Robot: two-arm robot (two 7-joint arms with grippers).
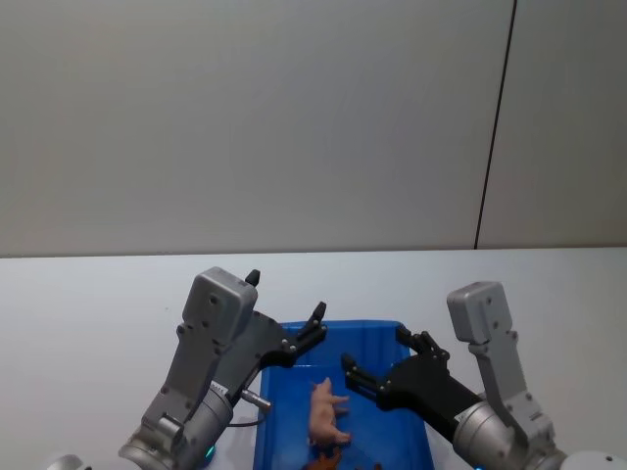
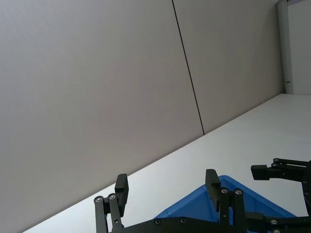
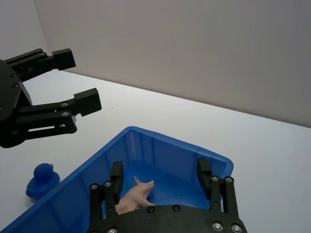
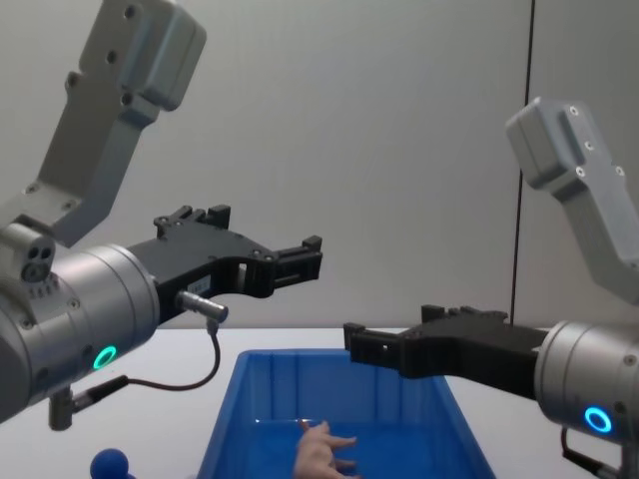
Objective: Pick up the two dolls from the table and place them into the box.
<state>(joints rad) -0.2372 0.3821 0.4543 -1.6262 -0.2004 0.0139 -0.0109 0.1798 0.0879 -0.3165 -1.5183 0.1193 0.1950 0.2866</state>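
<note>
The pig (image 1: pixel 328 413) lay in the box (image 1: pixel 364 326), and with the left gripper (image 2: pixel 166 180) and right gripper (image 3: pixel 160 169) both gaping empty, the left would best drop squarely over the blue doll (image 4: pixel 108 464) at the box's nine o'clock.

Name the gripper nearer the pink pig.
Right. The right gripper hangs close above the pink pig; the left gripper is higher, over the far left corner of the box.

glossy blue plastic box (image 1: pixel 370 339), matt white table (image 1: pixel 78 313)

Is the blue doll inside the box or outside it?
Outside: the blue doll sits on the table beside the box.
</note>
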